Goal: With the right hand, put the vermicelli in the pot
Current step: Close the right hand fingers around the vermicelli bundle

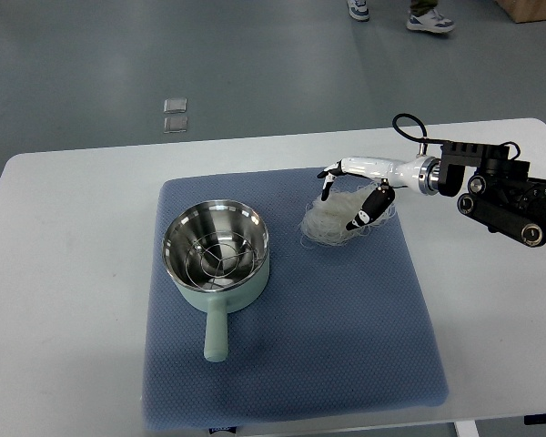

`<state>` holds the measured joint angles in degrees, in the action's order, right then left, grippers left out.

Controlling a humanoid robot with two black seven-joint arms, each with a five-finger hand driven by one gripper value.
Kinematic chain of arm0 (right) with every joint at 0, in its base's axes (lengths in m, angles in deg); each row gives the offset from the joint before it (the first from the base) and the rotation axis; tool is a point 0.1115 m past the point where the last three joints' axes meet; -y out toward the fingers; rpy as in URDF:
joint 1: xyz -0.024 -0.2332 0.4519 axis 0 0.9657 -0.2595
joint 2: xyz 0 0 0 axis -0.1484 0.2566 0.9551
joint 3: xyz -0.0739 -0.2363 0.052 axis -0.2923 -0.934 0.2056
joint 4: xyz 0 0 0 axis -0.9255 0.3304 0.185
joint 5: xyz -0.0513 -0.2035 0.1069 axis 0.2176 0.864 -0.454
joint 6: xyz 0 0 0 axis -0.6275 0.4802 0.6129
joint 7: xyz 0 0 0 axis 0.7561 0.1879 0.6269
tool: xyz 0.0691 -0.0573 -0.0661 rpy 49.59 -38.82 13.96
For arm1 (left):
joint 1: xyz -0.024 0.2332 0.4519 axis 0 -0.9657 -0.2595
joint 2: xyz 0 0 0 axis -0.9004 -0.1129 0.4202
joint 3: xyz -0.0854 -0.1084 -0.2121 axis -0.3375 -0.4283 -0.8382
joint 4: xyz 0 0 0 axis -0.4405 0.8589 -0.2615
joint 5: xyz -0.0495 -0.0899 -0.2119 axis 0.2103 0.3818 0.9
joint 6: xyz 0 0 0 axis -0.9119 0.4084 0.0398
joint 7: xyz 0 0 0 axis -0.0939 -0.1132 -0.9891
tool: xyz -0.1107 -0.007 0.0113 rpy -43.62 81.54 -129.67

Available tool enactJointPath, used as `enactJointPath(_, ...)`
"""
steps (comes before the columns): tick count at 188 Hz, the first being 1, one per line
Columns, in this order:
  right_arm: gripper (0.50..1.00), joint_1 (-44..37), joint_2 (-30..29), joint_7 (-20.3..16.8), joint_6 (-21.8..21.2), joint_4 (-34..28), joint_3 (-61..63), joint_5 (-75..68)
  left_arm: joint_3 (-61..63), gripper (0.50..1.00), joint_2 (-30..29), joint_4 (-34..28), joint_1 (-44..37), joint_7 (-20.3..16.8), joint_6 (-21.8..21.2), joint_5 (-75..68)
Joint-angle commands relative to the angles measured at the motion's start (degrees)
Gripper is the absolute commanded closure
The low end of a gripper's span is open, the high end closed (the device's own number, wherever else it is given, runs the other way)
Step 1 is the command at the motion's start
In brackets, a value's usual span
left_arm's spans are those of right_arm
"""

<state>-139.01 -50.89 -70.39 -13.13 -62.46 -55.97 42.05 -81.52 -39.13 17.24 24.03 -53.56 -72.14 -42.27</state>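
Note:
A pale green pot (pixel 217 258) with a steel inside and a wire rack in it stands on the blue mat, its handle pointing toward me. To its right lies a loose nest of white vermicelli (pixel 332 221) on the mat. My right hand (pixel 346 198) comes in from the right and reaches down over the vermicelli, its fingers (pixel 369 209) spread and curving into the strands. The fingers have not yet closed on the bundle. The left arm does not show.
The blue mat (pixel 291 364) covers the middle of a white table (pixel 64 273). Two small clear squares (pixel 175 116) lie on the grey floor beyond the table. A person's shoes (pixel 429 20) show at the top edge.

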Motion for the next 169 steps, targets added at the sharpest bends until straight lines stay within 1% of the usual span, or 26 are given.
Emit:
enactJointPath(1, 0.57, 0.1, -0.2, 0.0, 1.3, 1.5, -1.0, 0.1, 0.0, 0.5, 0.0, 0.0, 0.0, 0.0, 0.0, 0.0)
enactJointPath(36, 0.572, 0.4, -0.5, -0.1, 4.3, 1.6, -2.8, 0.0, 0.0, 0.5, 0.0, 0.0, 0.0, 0.0, 0.0, 0.0)
enactJointPath(60, 0.574, 0.8, -0.5, -0.1, 4.7, 1.6, -2.7, 0.0, 0.0, 0.5, 0.0, 0.0, 0.0, 0.0, 0.0, 0.0)
enactJointPath(78, 0.585, 1.0, -0.6, 0.0, 4.8, 1.6, -2.6, 0.0, 0.0, 0.5, 0.0, 0.0, 0.0, 0.0, 0.0, 0.0)
enactJointPath(88, 0.603, 1.2, -0.6, 0.0, 5.0, 1.6, -2.6, 0.0, 0.0, 0.5, 0.0, 0.0, -0.1, 0.0, 0.0, 0.0)
enactJointPath(93, 0.638, 1.3, -0.6, 0.0, 5.4, 1.6, -2.6, 0.0, 0.0, 0.5, 0.0, 0.0, -0.1, 0.0, 0.0, 0.0)
enactJointPath(94, 0.638, 1.3, -0.6, 0.0, 5.4, 1.6, -2.6, 0.0, 0.0, 0.5, 0.0, 0.0, -0.1, 0.0, 0.0, 0.0)
enactJointPath(95, 0.652, 1.3, -0.6, -0.1, 5.6, 1.6, -2.7, 0.0, 0.0, 0.5, 0.0, 0.1, 0.0, 0.0, 0.0, 0.0)
enactJointPath(96, 0.652, 1.3, -0.6, -0.1, 5.6, 1.6, -2.7, 0.0, 0.0, 0.5, 0.0, 0.1, 0.0, 0.0, 0.0, 0.0)
enactJointPath(97, 0.666, 1.4, -0.6, 0.0, 5.8, 1.6, -2.7, 0.0, 0.0, 0.5, 0.0, 0.0, 0.0, 0.0, 0.0, 0.0)
enactJointPath(98, 0.666, 1.4, -0.6, 0.0, 5.8, 1.6, -2.7, 0.0, 0.0, 0.5, 0.0, 0.0, 0.0, 0.0, 0.0, 0.0)
enactJointPath(99, 0.679, 1.4, -0.6, 0.0, 6.0, 1.6, -2.7, 0.0, 0.0, 0.5, 0.0, 0.0, 0.0, 0.0, 0.0, 0.0)
enactJointPath(110, 0.718, 1.4, -0.6, 0.0, 6.4, 1.6, -2.7, 0.0, 0.0, 0.5, 0.0, 0.0, 0.0, 0.0, 0.0, 0.0)
enactJointPath(115, 0.754, 1.4, -0.6, 0.0, 6.5, 1.6, -2.7, 0.0, 0.0, 0.5, 0.0, 0.0, 0.0, 0.0, 0.0, 0.0)
enactJointPath(117, 0.754, 1.4, -0.6, 0.0, 6.5, 1.6, -2.7, 0.0, 0.0, 0.5, 0.0, 0.0, 0.0, 0.0, 0.0, 0.0)
enactJointPath(120, 0.779, 1.4, -0.7, 0.0, 6.4, 1.6, -2.7, 0.0, 0.0, 0.5, 0.0, 0.0, 0.0, 0.0, 0.0, 0.0)
enactJointPath(123, 0.789, 1.5, -0.7, 0.0, 6.5, 1.6, -2.7, 0.0, 0.0, 0.5, 0.0, 0.0, 0.0, 0.0, 0.0, 0.0)
enactJointPath(126, 0.826, 1.6, -0.7, 0.0, 6.5, 1.6, -2.8, 0.0, 0.0, 0.5, 0.0, 0.1, 0.0, 0.0, 0.0, 0.0)
enactJointPath(129, 0.838, 1.6, -0.7, 0.0, 6.4, 1.6, -2.8, 0.0, 0.0, 0.5, 0.0, 0.0, 0.0, 0.0, 0.0, 0.0)
enactJointPath(130, 0.85, 1.6, -0.7, 0.0, 6.4, 1.6, -2.8, 0.0, 0.0, 0.5, 0.0, 0.0, 0.0, 0.0, 0.0, 0.0)
enactJointPath(137, 0.873, 1.6, -0.9, 0.0, 6.4, 1.6, -2.9, 0.0, 0.0, 0.5, 0.0, 0.0, 0.0, 0.0, 0.0, 0.0)
enactJointPath(138, 0.885, 1.6, -1.0, 0.0, 6.5, 1.6, -3.0, 0.0, 0.0, 0.5, 0.0, 0.0, 0.0, 0.0, 0.0, 0.0)
enactJointPath(140, 0.885, 1.6, -1.0, 0.0, 6.5, 1.6, -3.0, 0.0, 0.0, 0.5, 0.0, 0.0, 0.0, 0.0, 0.0, 0.0)
enactJointPath(153, 0.952, 1.5, -1.4, 0.0, 6.7, 1.6, -3.9, 0.0, 0.0, 0.5, 0.0, 0.0, 0.0, 0.0, 0.0, 0.1)
enactJointPath(165, 1.0, 1.4, -1.4, 0.0, 6.8, 1.6, -4.4, 0.0, 0.0, 0.5, 0.0, 0.0, 0.0, 0.0, 0.0, 0.0)
enactJointPath(169, 1.0, 1.4, -1.4, 0.0, 6.8, 1.6, -4.4, 0.0, 0.0, 0.5, 0.0, 0.0, 0.0, 0.0, 0.0, 0.0)
